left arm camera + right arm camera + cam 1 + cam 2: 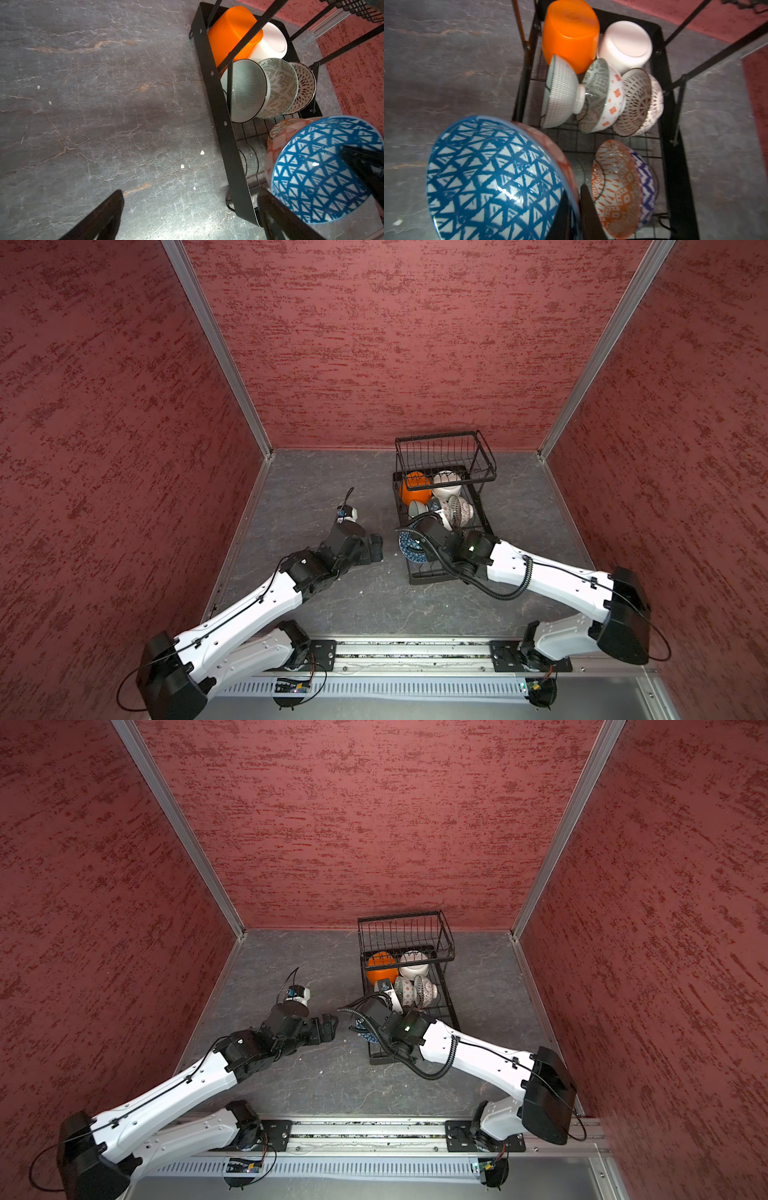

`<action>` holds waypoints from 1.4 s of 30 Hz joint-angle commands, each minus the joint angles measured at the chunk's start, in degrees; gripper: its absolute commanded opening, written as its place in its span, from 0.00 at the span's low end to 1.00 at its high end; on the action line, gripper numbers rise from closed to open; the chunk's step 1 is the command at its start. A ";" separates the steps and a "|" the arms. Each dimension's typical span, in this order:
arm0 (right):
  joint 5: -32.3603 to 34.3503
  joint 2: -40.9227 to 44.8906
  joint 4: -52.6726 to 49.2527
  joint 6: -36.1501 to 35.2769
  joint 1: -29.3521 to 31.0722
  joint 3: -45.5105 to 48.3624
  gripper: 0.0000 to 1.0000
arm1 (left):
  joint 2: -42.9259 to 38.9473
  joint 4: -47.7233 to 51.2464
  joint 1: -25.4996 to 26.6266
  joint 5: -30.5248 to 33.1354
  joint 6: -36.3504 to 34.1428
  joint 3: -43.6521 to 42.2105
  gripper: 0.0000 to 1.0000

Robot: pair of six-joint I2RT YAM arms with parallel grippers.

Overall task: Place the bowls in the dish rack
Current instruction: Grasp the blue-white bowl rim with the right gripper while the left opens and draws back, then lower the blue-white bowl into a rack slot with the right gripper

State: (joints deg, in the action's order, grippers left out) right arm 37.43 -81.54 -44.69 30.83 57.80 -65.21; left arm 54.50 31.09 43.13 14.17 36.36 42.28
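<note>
The black wire dish rack (444, 452) (405, 932) stands at the back right. On its base lie an orange bowl (571, 35), a white bowl (625, 43), three patterned bowls on edge (604, 97) and an orange-patterned bowl (616, 187). My right gripper (576, 193) is shut on the rim of a blue-patterned bowl (494, 178) (411, 547), held tilted over the rack's near left edge. My left gripper (190, 193) (376, 547) is open and empty, just left of that bowl (324, 170).
The rack's raised basket (405, 940) overhangs the orange and white bowls. The grey stone-look tabletop (316, 489) stretches left of the rack, with a few white crumbs (202, 152). Red walls (374, 344) close in three sides.
</note>
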 commanded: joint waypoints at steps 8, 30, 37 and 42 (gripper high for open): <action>14.02 -0.62 -8.35 -3.08 -1.36 -1.28 0.00 | -2.88 -0.13 -0.81 4.01 -0.05 -2.03 1.00; 18.70 -12.36 -18.90 -0.58 -1.05 -5.92 0.00 | -5.62 -7.63 -11.76 -2.76 -1.62 -8.71 0.99; 20.87 -16.36 -21.01 0.45 -0.94 -7.37 0.00 | -5.40 -8.33 -13.20 -3.80 -2.29 -9.02 0.99; 20.93 -18.35 -20.97 1.15 -0.90 -8.30 0.00 | -5.54 -8.50 -14.00 -4.32 -2.93 -9.15 0.99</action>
State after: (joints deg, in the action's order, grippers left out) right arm 54.50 -99.63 -64.12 29.56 56.69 -71.13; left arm 49.43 23.86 29.74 10.55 34.87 33.63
